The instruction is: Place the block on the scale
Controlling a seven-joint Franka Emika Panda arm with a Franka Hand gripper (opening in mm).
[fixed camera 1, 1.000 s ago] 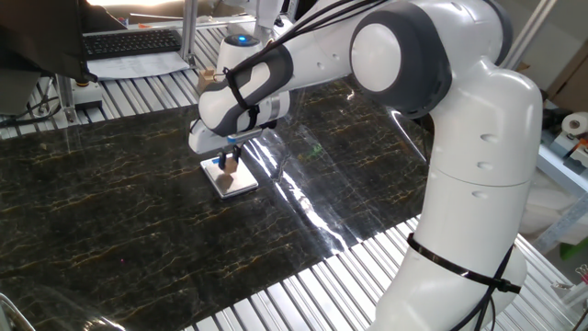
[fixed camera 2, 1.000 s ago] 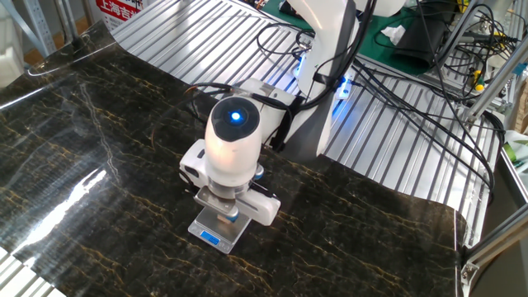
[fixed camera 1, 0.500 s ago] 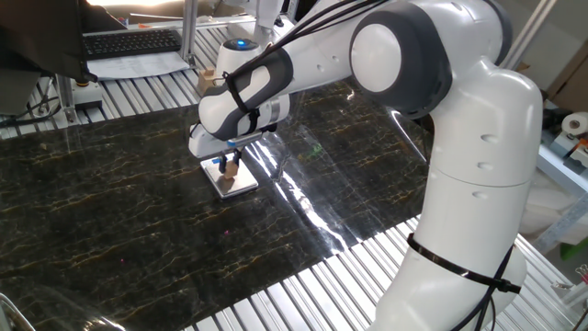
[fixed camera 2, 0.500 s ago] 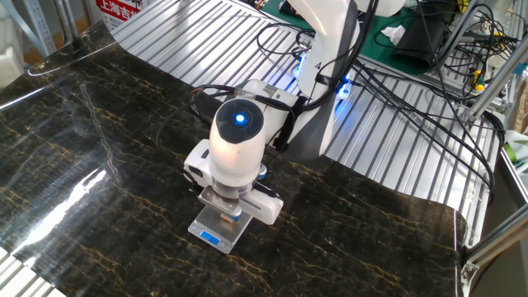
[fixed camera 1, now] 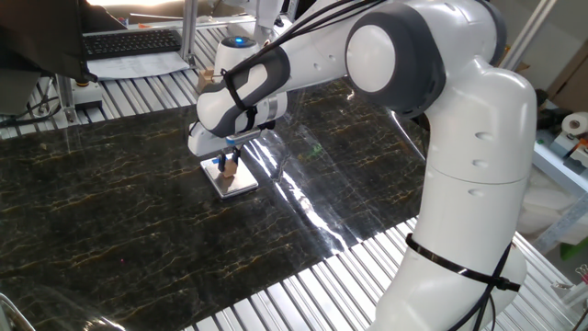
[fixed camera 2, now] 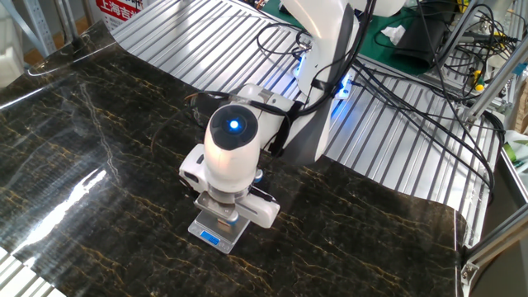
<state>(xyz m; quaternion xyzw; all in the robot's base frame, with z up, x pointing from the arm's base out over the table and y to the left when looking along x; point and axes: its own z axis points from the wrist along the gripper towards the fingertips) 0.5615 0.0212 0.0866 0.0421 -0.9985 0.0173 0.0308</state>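
The scale (fixed camera 1: 235,184) is a small flat silver-white square on the dark marble mat. Its blue display strip faces the camera in the other fixed view (fixed camera 2: 211,240). My gripper (fixed camera 1: 227,165) points straight down over the scale plate. The tiny brown wooden block (fixed camera 1: 233,168) sits between the fingertips, at or just above the plate. The fingers look closed on it. In the other fixed view the gripper shows below the wrist (fixed camera 2: 228,153) and the block is largely hidden, and only the front part of the scale shows.
The dark marble mat (fixed camera 1: 110,211) covers the ribbed metal table. A keyboard (fixed camera 1: 131,41) and a metal frame post stand at the back left. Cables (fixed camera 2: 396,91) trail across the table behind the arm's base.
The wrist has shifted slightly sideways over the scale and back. The block stays between the fingers above the scale plate.
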